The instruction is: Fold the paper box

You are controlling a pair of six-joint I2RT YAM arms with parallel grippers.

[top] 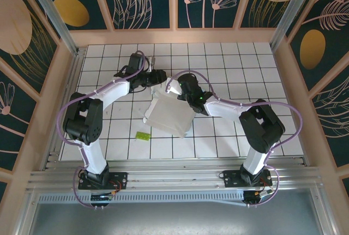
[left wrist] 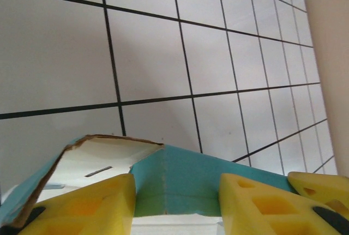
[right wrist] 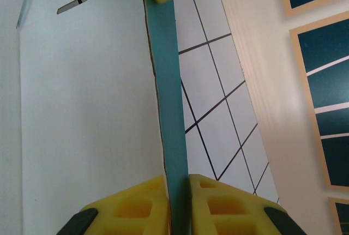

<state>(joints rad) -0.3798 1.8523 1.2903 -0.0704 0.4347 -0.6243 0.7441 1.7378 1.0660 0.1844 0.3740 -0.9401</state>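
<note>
Sitting near the centre of the tiled table (top: 272, 137), the paper box (top: 169, 116) looks approx. half-formed: white inside facing up, one turquoise wall raised, other flaps not yet tucked, so most folding seems left. The right gripper (right wrist: 177, 183) pinches that upright turquoise wall, jaws nearly closed on it. The left gripper (left wrist: 175, 186) has jaws approx. half apart w/ a creased turquoise flap between; grip or not, I cannot tell. A small lime-green piece (top: 143, 135) lies near the box but apart, no obstacle.
</note>
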